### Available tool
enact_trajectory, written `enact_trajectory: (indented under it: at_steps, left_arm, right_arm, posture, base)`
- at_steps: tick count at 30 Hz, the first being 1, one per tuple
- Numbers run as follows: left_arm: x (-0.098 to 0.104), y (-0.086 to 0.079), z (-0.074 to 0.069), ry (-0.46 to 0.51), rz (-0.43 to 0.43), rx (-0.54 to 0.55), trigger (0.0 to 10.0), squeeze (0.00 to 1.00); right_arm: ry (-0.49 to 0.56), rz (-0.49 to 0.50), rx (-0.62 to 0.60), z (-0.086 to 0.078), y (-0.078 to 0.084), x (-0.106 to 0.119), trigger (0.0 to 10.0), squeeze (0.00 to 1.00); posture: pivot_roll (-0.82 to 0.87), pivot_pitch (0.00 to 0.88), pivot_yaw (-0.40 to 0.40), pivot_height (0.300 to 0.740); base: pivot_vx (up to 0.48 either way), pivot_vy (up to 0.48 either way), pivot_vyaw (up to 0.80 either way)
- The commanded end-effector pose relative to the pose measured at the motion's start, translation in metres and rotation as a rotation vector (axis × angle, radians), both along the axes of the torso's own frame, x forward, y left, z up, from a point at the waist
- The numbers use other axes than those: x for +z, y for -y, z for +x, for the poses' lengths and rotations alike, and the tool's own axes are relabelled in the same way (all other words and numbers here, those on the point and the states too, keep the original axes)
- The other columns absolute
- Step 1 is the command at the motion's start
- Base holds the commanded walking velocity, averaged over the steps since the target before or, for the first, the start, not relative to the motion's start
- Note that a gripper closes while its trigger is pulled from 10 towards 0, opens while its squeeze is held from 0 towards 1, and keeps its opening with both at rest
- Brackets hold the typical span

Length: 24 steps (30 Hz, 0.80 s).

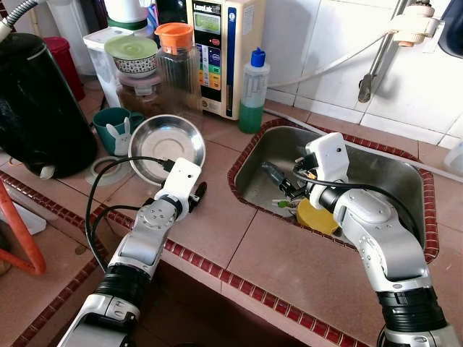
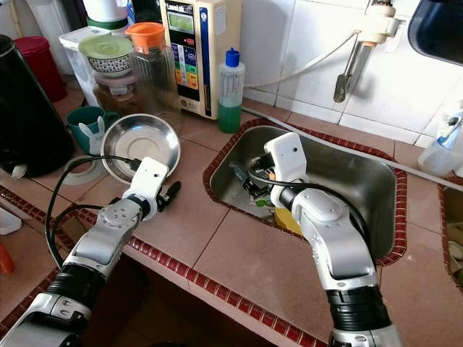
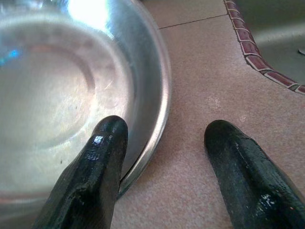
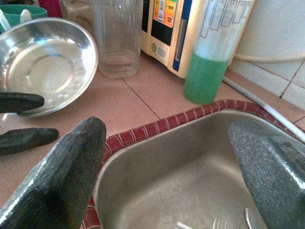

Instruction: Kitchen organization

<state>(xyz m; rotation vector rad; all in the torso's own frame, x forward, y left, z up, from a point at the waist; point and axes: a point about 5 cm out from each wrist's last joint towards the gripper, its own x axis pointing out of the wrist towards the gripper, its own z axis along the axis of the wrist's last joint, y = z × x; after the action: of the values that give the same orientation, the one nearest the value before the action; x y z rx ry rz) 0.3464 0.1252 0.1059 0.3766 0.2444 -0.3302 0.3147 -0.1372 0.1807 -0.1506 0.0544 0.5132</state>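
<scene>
- Bare surface (image 1: 217,217) between the metal bowl (image 1: 166,144) and the sink (image 1: 394,181) leaves passing room.
- Behind the bowl, a jar (image 1: 176,65), soap bottle (image 1: 253,90) and green cup (image 1: 112,126) crowd the wall.

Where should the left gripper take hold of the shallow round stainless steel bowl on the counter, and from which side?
Grip the thin flared rim of the shallow round stainless steel bowl at its near edge, coming in low from the front. The left gripper is open there already: in the left wrist view one finger sits over the rim, the other over tile, so closing should pinch the wall. The curved, slick side gives no other purchase.
</scene>
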Motion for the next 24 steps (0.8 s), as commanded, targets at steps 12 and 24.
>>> enact_trajectory:
  at_steps: [12, 24]
  left_arm:
    - [0.01, -0.006, 0.008, 0.016, 0.082, -0.045, 10.0, 0.0]
    - [0.035, -0.005, 0.015, 0.054, 0.045, -0.117, 10.0, 1.0]
  right_arm:
    - [0.017, -0.006, -0.004, -0.003, -0.001, 0.006, 10.0, 0.0]
    - [0.022, -0.004, -0.004, -0.002, -0.001, 0.007, 10.0, 0.0]
  posture:
    - [0.1, 0.015, 0.019, 0.74]
    - [0.11, 0.008, 0.021, 0.74]
  base:
    - [0.0, 0.0, 0.0]
    - [0.0, 0.0, 0.0]
